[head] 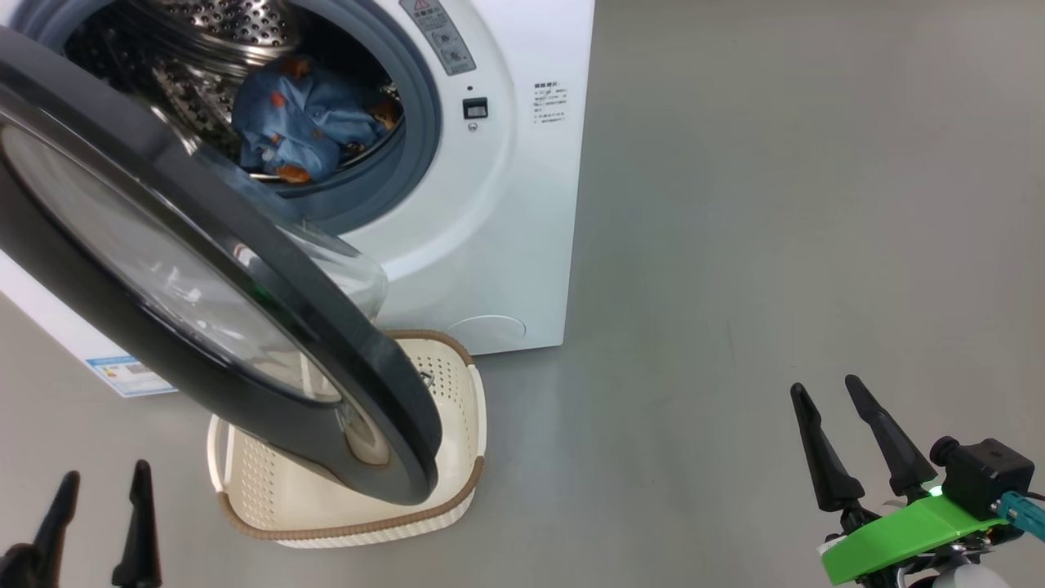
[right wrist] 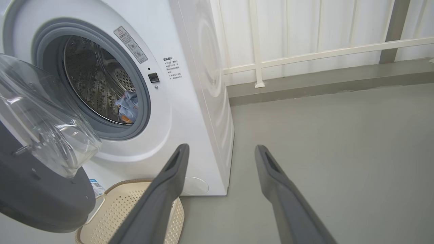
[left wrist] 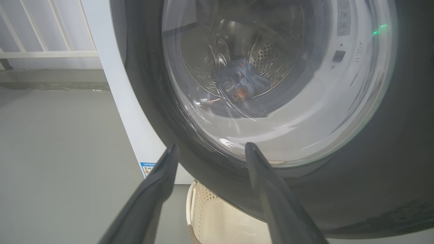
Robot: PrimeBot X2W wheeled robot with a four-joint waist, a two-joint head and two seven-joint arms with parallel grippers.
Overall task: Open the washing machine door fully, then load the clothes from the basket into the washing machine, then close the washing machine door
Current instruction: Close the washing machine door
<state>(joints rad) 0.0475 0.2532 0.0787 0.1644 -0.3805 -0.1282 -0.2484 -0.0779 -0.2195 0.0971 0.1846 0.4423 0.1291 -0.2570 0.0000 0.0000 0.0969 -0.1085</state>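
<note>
The white washing machine [head: 490,204] [right wrist: 190,112] stands with its door [head: 204,302] [left wrist: 373,152] [right wrist: 37,189] swung partly out over the basket [head: 457,384] [right wrist: 129,206] [left wrist: 203,210]. Light-blue clothes [head: 302,122] [right wrist: 128,105] with orange bears lie inside the steel drum; through the door glass the clothes [left wrist: 242,83] show too. What shows of the cream basket with its brown rim holds nothing. My left gripper [head: 102,482] [left wrist: 210,147] is open, low at the left, just in front of the door's black rim. My right gripper [head: 824,388] [right wrist: 220,149] is open over bare floor to the right.
Grey floor [head: 775,204] stretches to the right of the machine. A white railing [right wrist: 322,52] and a low grey ledge run behind it. A blue label [head: 122,371] sits low on the machine's front.
</note>
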